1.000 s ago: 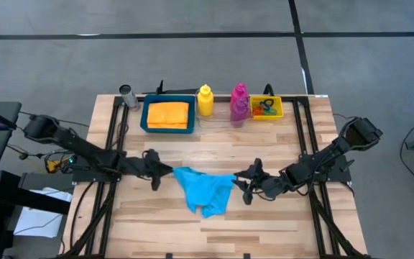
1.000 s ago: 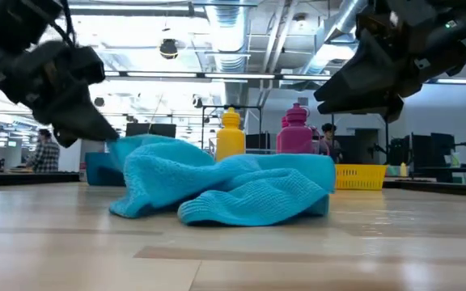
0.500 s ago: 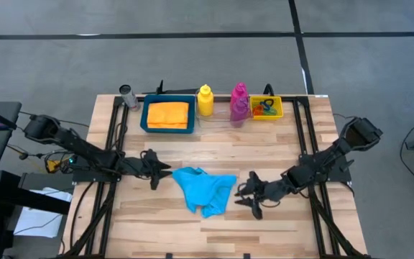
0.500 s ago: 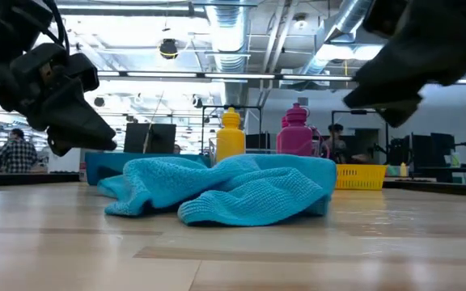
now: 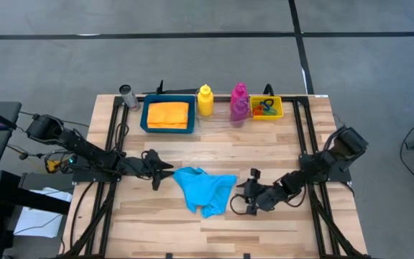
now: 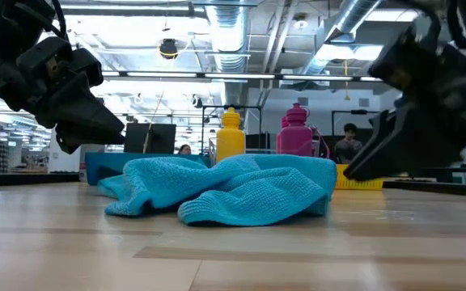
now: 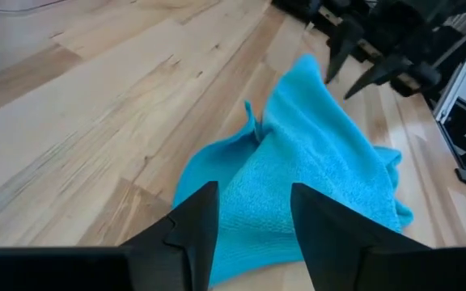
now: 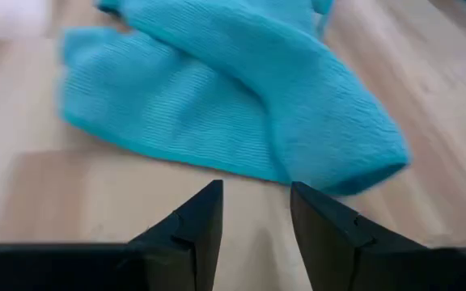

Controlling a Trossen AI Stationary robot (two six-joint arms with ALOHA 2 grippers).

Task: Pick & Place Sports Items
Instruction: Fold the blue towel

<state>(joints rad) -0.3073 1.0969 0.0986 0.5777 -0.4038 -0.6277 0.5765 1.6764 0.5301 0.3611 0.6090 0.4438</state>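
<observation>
Cyan cloth (image 5: 205,189) lies crumpled mid-worktop between the left gripper (image 5: 161,171) and right gripper (image 5: 244,201), jaws parted and empty; next comes pinching it toward the blue tray (image 5: 146,115).

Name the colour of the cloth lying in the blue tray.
Orange cloth, clearest in the high view.

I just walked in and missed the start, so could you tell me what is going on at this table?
Two robot arms are working on a crumpled cyan cloth lying mid-table. The left gripper and the right gripper sit on either side of it, both open, neither holding it. At the back, an orange cloth lies in the blue tray, beside a yellow bottle, a magenta bottle and a yellow bin.
</observation>
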